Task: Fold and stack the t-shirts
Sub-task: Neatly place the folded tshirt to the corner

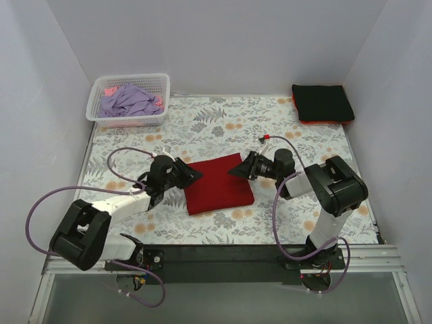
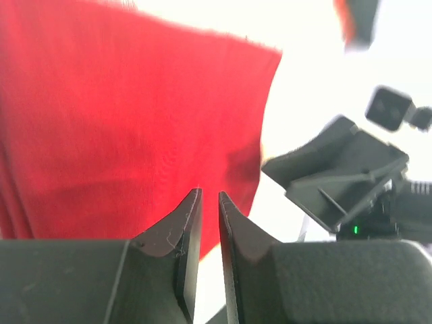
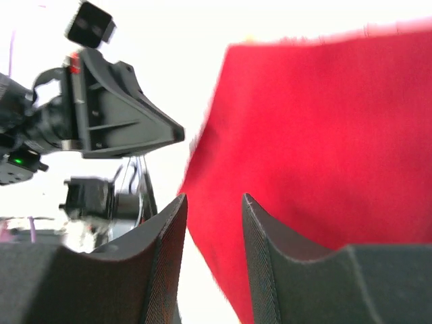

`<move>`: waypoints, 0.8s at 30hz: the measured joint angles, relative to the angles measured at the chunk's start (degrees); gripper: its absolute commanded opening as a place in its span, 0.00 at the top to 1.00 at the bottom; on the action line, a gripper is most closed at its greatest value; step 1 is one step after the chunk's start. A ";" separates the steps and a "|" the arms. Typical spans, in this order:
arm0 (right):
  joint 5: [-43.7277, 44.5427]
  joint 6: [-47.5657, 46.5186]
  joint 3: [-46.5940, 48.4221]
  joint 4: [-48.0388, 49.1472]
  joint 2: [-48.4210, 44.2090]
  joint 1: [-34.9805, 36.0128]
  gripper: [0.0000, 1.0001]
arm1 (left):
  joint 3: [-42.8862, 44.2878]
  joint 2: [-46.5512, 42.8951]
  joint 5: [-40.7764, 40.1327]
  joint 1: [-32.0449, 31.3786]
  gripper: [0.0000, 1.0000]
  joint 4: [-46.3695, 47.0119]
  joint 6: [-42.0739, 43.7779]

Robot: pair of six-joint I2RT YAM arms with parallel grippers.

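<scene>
A deep-red t-shirt (image 1: pixel 219 183) lies folded into a rectangle on the middle of the floral cloth. My left gripper (image 1: pixel 196 174) hovers at its left edge, jaws parted by a narrow gap with nothing in it. In the left wrist view the gripper (image 2: pixel 209 194) points across the red t-shirt (image 2: pixel 121 115). My right gripper (image 1: pixel 234 170) is at the shirt's upper right corner, open and empty. In the right wrist view the gripper (image 3: pixel 214 197) points at the shirt's (image 3: pixel 324 121) edge. Folded black and orange-red t-shirts (image 1: pixel 322 101) are stacked at the back right.
A white lattice basket (image 1: pixel 131 78) at the back left holds crumpled lavender and pink t-shirts (image 1: pixel 128 100). White walls enclose the table on three sides. Each wrist view shows the other gripper (image 2: pixel 331 175) (image 3: pixel 121 115) across the shirt.
</scene>
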 measured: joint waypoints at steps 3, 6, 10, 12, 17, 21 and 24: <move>0.02 -1.40 7.02 -2.54 -0.24 -1.27 0.55 | 2.34 0.85 -0.02 5.07 0.85 0.74 0.79; 0.02 -1.97 13.42 -3.28 2.75 -2.95 0.55 | 4.13 6.08 0.20 8.85 0.86 2.10 1.03; 0.07 -1.97 19.52 -3.78 11.06 -4.50 0.55 | 5.57 14.88 0.50 11.28 0.87 3.65 0.83; 0.04 -2.03 21.53 -4.57 15.67 -5.27 0.55 | 5.95 18.64 0.90 11.89 0.87 4.42 0.20; -1.29 -1.31 23.82 -4.37 21.84 -7.56 0.56 | 7.32 21.00 1.57 12.44 0.87 6.75 -0.13; -1.79 -2.29 23.93 -5.38 21.70 -9.49 0.56 | 8.96 20.98 1.05 12.46 0.81 4.46 1.03; -1.77 -4.33 22.73 -9.70 18.29 -11.04 0.55 | 12.98 20.85 -0.24 12.46 0.69 -0.31 3.65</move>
